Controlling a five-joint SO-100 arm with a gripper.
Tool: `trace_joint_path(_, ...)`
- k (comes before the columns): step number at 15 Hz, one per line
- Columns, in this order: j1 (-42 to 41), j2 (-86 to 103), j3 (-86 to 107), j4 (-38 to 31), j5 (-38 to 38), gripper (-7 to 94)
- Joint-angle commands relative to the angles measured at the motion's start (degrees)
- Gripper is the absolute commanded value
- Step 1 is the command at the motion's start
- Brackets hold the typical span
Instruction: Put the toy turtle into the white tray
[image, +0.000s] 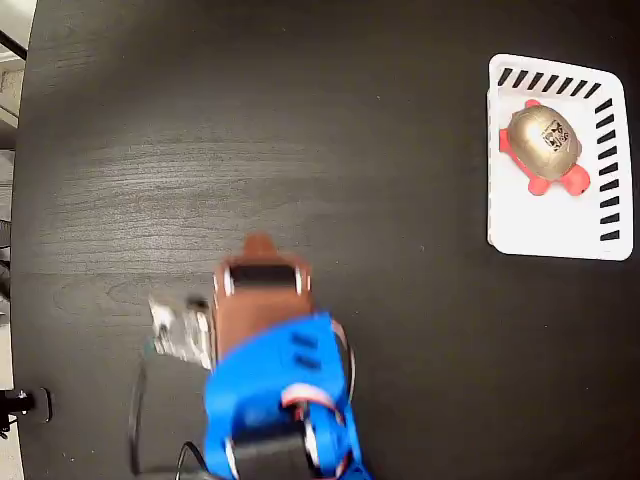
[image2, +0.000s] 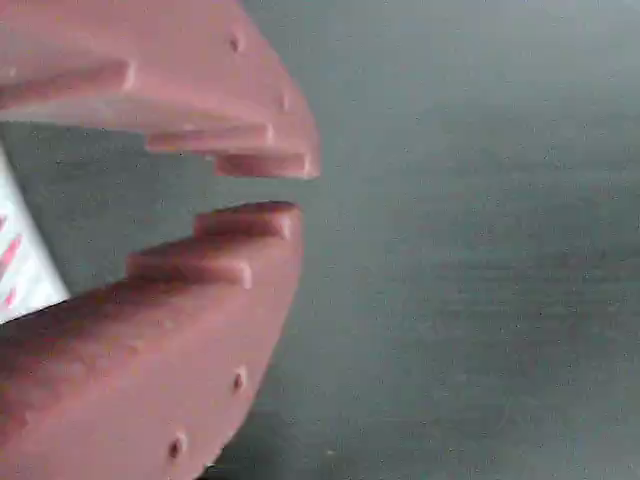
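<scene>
In the fixed view, the toy turtle (image: 545, 145) lies inside the white tray (image: 545, 228), which sits at the right edge of the black table (image: 300, 120), near its upper right corner. The turtle rests in the upper half of the tray, its gold domed shell up and its red head and feet showing around it, just below the row of black slots along the tray's top edge. The blue arm (image: 275, 400) stands at the bottom edge of the table, left of centre, with its brown gripper (image: 260, 250) pointing up the picture, well apart from the tray; its fingers cannot be told apart here. The wrist camera's silver mount is fixed to the arm on its left. In the wrist view, the gripper (image2: 268, 190) shows two brown fingers (image2: 200, 270) with only a narrow gap between the tips, nearly closed and grasping nothing. Behind them lies bare dark table, and a white piece with red marks (image2: 20, 265) shows at the left edge.
</scene>
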Motion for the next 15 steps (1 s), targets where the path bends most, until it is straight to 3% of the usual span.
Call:
trace_joint_path(1, 0.62, 14.06, 11.87, -1.85, -0.44, 0)
trace_joint_path(6, 7.56, 33.31, 26.19, 4.31, -5.01, 0)
trace_joint_path(11, 9.14, 48.25, 33.66, 13.36, -5.54, 0)
trace_joint_path(15, 9.49, 53.09, 37.71, 15.64, -5.27, 0)
